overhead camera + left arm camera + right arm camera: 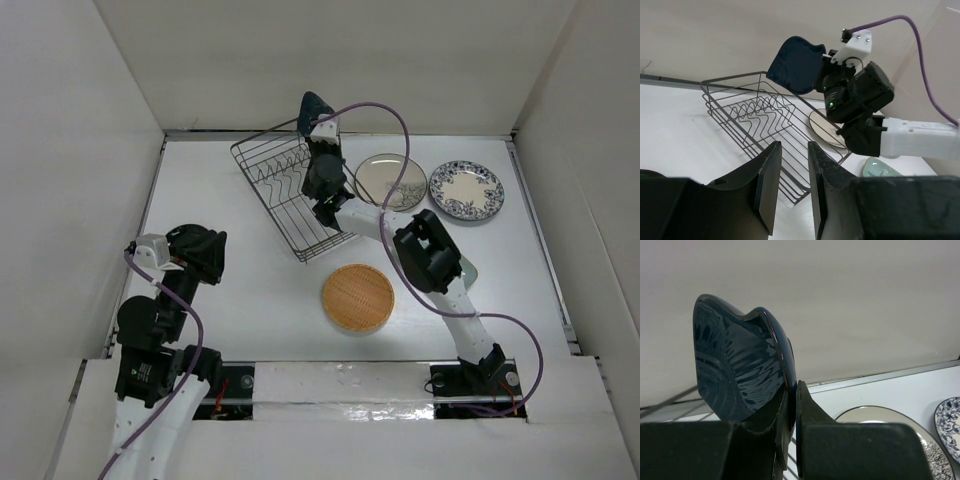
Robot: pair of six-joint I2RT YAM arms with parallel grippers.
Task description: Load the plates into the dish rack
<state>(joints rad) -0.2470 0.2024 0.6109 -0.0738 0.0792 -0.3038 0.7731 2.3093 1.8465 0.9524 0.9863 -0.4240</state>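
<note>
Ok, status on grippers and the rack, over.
Right gripper shut on dark blue plate, upright over far end of dish rack. Left gripper open, empty, clear of it. Nothing blocking slots.

Overall light: bright, even and diffuse, seemingly from overhead; my white table (250, 300) and the pale walls (60, 150) look washed grey-white.
Shadows: soft and faint, a weak rim under the round orange-tan woven plate (358, 297).
Glare: streaky highlights across the glossy dark blue leaf-shaped plate (735, 370) in my right wrist view.
Focus: my right gripper (792, 388) and left gripper (794, 146) sit close to their lenses, black, soft-edged, nearly without detail.
Distortion: wall lines splay outward in the top view.
</note>
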